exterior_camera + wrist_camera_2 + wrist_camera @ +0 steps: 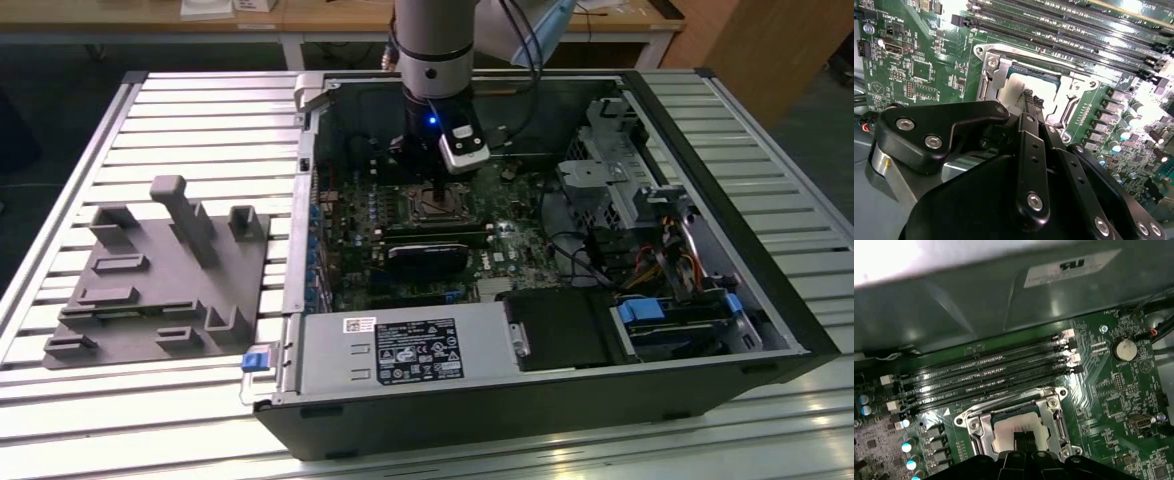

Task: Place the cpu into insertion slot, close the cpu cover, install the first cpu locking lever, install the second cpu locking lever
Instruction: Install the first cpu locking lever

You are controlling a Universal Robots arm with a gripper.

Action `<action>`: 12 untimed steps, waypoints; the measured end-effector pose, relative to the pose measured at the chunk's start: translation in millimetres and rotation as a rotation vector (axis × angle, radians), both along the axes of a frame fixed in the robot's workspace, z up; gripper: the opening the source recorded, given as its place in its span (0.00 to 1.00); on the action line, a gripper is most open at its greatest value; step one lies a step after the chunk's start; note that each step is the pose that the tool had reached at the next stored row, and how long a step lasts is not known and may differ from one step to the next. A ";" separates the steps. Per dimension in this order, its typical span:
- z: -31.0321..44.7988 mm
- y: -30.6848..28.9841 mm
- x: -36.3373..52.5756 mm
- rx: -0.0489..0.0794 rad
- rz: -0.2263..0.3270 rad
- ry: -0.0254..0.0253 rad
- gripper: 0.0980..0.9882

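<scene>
**Chip sitting in its slot**

The gripper (1032, 101) is hanging right over the socket (1015, 424) in the middle of the motherboard (400, 225), inside the open computer case (694, 300). In the second wrist view its two thin black fingers (1027, 96) are sitting very close together, with their tips down on the cpu (1015, 91). They seem to be pushing on the chip's pale top.

The cpu is lying inside the square window of the cpu cover (1053, 416), the silvery frame around the socket. From here the cover looks like it is already lying down flat, though that is my guess.

To do this step well, the chip should be sitting flat, with all four sides lined up with the socket. Going slowly and straight down is best. Tilting or sliding could be hurting the tiny pins under it. Pushing hard is not needed.

The exterior view is showing the whole case, the arm (430, 50) reaching down into it, and a gray holder tray (160, 280) on the table (80, 150) at the exterior view's left. The wrist views are showing the chip, the frame and its screws up close. The first wrist view is also showing the long memory slots (984, 372) beside the socket and a round coin battery (1126, 349).
</scene>
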State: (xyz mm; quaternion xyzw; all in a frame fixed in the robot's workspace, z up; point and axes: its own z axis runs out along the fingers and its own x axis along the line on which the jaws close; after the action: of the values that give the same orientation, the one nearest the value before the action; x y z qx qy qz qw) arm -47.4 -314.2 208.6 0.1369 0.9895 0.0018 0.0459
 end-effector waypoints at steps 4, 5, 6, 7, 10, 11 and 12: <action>0.0 -0.1 0.0 0.000 0.000 0.0001 0.01; 0.0 -0.1 0.0 0.000 0.000 0.0002 0.01; 0.3 -0.1 0.0 0.000 0.000 0.0002 0.01; 1.1 -0.2 -0.1 0.000 0.000 0.0003 0.01; 6.5 -0.1 0.0 0.000 0.000 0.0001 0.01; 8.9 -0.1 0.0 0.000 0.000 0.0001 0.01; 11.2 -0.1 0.0 0.000 0.000 0.0000 0.01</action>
State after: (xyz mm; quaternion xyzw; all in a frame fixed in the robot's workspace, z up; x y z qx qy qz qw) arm -47.4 -314.3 219.8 0.1369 0.9895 0.0019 0.0459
